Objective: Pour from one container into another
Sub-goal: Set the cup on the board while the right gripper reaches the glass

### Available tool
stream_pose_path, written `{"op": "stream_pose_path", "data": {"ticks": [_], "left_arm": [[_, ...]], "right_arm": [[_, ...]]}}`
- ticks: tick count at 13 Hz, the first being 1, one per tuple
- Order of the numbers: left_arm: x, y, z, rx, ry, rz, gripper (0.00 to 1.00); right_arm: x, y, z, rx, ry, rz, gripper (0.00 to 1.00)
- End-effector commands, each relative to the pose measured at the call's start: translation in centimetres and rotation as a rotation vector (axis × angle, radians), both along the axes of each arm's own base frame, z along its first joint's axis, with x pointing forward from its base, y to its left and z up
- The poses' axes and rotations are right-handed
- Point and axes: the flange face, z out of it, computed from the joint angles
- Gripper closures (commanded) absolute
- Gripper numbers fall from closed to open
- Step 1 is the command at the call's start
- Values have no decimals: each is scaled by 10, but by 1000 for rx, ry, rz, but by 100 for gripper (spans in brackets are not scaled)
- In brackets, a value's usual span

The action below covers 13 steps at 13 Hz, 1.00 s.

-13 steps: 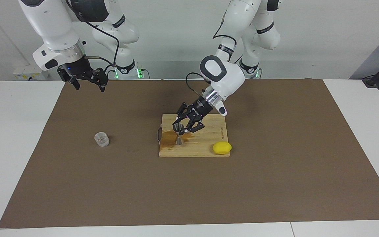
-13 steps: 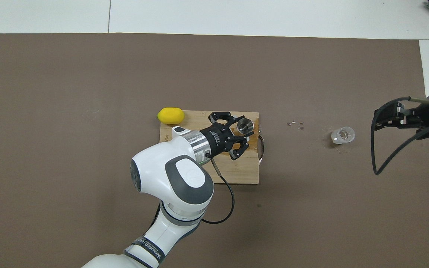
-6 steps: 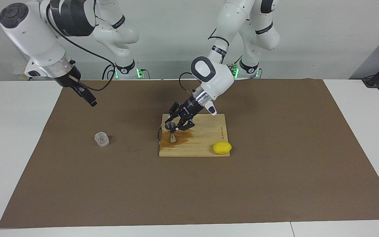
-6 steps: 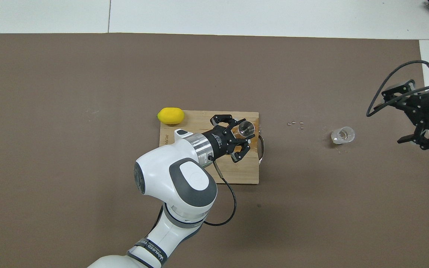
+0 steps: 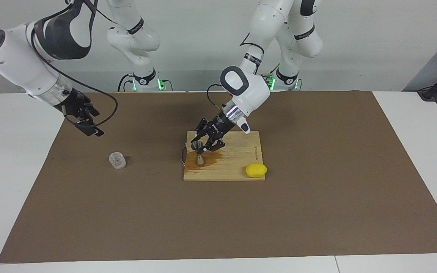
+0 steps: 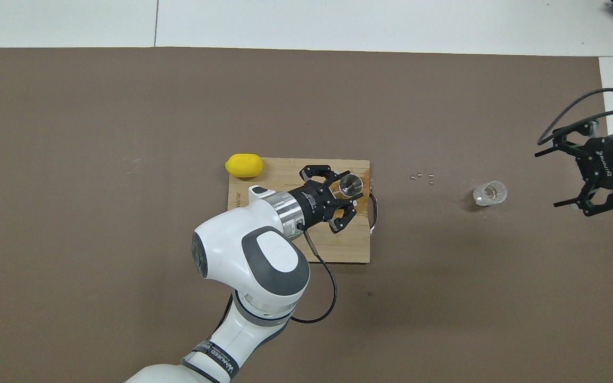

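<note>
The steel hourglass jigger [image 5: 198, 153] stands upright on the wooden board, at the end toward the right arm; it also shows in the overhead view [image 6: 350, 183]. My left gripper [image 5: 203, 143] reaches down at a slant and is shut on the jigger's upper cone [image 6: 352, 186]. The small clear cup [image 5: 117, 160] stands on the brown mat toward the right arm's end [image 6: 490, 193]. My right gripper [image 5: 91, 125] is open and empty, in the air beside the cup and apart from it [image 6: 547, 180].
The wooden cutting board [image 5: 237, 159] has a brown wet stain around the jigger and a metal handle [image 6: 374, 213]. A yellow lemon [image 5: 256, 170] lies at the board's corner [image 6: 243, 165]. A few tiny bits [image 6: 423, 177] lie on the mat between board and cup.
The left gripper slid the jigger a little toward the right arm's end of the board. The right arm swung round and lowered its open gripper toward the clear cup.
</note>
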Motion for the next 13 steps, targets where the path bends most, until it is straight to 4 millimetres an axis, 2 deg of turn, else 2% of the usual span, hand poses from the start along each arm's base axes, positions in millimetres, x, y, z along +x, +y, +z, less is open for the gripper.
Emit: {"op": "stream_pose_path", "data": {"ticks": [1,3,6,8,9,10,11,13], "left_arm": [[-3,1,1,23,-10,1,42],[-3,1,2,24,-12,0,0],[-3,1,4,21,-12,0,0],[-4,1,6,19,-15,-2,0],[-12,-7,12,12,-21,-19,0],[-16,-9,22,5,-33,-19,0],[-15,-7,34,-11,-42,-9,0],[1,14,64,-60,-59,31,0]], "right_arm": [[-9,-4,-32,25,19,-118,0],[-16,-11,-52,37,15,-160,0],[-15,-13,-78,52,-18,-162,0],[-15,-26,-109,103,-22,-174,0],[-15,-33,-123,122,-30,-178,0],[-16,-37,-137,134,-31,-157,0],[-17,-39,-141,150,-34,-170,0],[-21,-36,-147,161,-18,-174,0]]}}
